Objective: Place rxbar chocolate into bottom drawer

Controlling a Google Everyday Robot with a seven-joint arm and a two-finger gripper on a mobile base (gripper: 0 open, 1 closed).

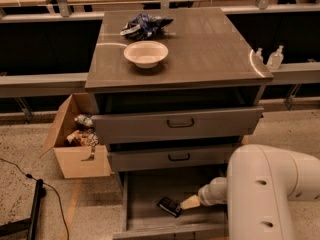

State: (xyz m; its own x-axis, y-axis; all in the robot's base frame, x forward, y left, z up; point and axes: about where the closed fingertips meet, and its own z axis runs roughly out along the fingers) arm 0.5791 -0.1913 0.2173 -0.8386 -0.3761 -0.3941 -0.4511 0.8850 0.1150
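Observation:
The rxbar chocolate (169,206), a small dark bar with pale markings, lies flat on the grey floor of the pulled-out bottom drawer (150,191). My gripper (189,202) is inside the drawer just right of the bar, low over the floor, with its tan tip pointing left at the bar. It is open and holds nothing. The white arm (265,194) reaches in from the right and hides the drawer's right part.
The two upper drawers (177,124) with black handles stick out slightly above the bottom one. A white bowl (146,53) and a blue-and-white bag (145,25) sit on the cabinet top. An open cardboard box (75,139) of items stands on the floor to the left.

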